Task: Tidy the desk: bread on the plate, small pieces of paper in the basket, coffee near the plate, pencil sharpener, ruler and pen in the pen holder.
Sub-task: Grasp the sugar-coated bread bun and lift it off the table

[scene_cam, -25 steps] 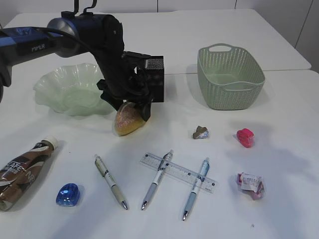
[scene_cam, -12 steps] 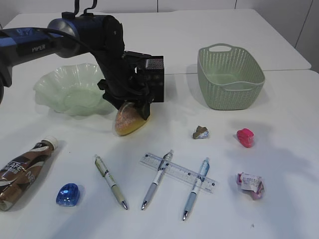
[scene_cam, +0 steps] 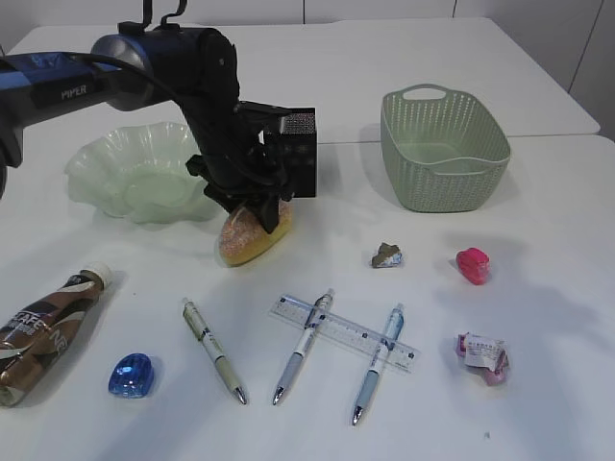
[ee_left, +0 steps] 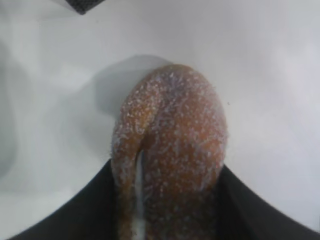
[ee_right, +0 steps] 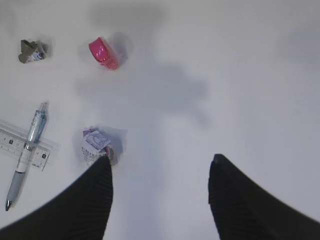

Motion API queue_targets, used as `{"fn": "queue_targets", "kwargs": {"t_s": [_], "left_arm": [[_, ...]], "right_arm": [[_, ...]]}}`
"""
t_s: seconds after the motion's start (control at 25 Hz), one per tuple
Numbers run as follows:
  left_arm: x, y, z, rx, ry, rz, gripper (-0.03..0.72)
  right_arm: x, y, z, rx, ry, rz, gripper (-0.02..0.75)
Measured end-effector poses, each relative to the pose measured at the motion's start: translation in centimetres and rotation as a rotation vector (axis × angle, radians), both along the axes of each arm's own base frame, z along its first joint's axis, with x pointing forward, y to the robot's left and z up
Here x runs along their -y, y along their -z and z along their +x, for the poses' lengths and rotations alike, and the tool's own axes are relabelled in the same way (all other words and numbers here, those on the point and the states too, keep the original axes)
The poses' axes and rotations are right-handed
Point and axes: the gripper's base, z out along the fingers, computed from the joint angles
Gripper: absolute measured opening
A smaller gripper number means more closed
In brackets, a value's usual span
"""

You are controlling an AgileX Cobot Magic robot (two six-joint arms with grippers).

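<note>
My left gripper (scene_cam: pixel 256 209) is shut on the sugared bread (scene_cam: pixel 248 240), which rests on the table just right of the green plate (scene_cam: pixel 135 173). In the left wrist view the bread (ee_left: pixel 172 150) fills the space between my jaws. My right gripper (ee_right: pixel 160 172) is open and empty above the table, out of the exterior view. A black pen holder (scene_cam: pixel 300 154) stands behind the bread. The green basket (scene_cam: pixel 444 149) is at the back right. The coffee bottle (scene_cam: pixel 43 331) lies at the front left.
Three pens (scene_cam: pixel 213 349) (scene_cam: pixel 303 346) (scene_cam: pixel 378 363) and a ruler (scene_cam: pixel 344 332) lie in front. A blue sharpener (scene_cam: pixel 130 375) is at the left, a pink one (scene_cam: pixel 473 265) (ee_right: pixel 104 53) at the right. Paper scraps (scene_cam: pixel 387 255) (scene_cam: pixel 483 355) (ee_right: pixel 96 146) lie near it.
My left gripper has closed around the bread, and the bread has shifted slightly under it. Nothing else has moved.
</note>
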Motion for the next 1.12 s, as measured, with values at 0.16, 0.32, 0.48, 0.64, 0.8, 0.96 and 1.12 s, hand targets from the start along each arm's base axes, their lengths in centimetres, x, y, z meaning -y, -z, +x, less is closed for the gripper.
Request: {"fn": "queue_targets", "kwargs": {"t_s": [0.16,0.32,0.48,0.64,0.8,0.96,1.12], "left_arm": [[0.0,0.0,0.0,-0.002,0.000,0.001,0.300],[-0.1,-0.1,-0.2,-0.022,0.004,0.009,0.292],[0.0,-1.3,-0.2,-0.032,0.011,0.013,0.289],[0.0,-2.8,-0.1,-0.002,0.001,-0.009,0.289],[0.0,-4.4,-0.3,0.016,-0.029,-0.029,0.289],[-0.1,-6.6,-0.7,0.041,-0.050,-0.055,0.289],[-0.4,-8.7,-1.1,0.076,-0.048,-0.066,0.289]], "right_arm": [[0.0,0.0,0.0,0.000,0.000,0.000,0.478],[0.0,-0.2,0.0,0.001,-0.001,0.000,0.478],[0.0,-0.9,0.2,0.015,0.000,0.000,0.478],[0.0,-1.2,0.0,-0.001,-0.001,0.001,0.478],[0.0,-1.1,-0.2,-0.033,-0.003,0.003,0.478],[0.0,-1.0,-0.3,-0.039,-0.004,0.004,0.478],[0.0,-1.0,-0.3,-0.039,-0.004,0.004,0.478]]}}
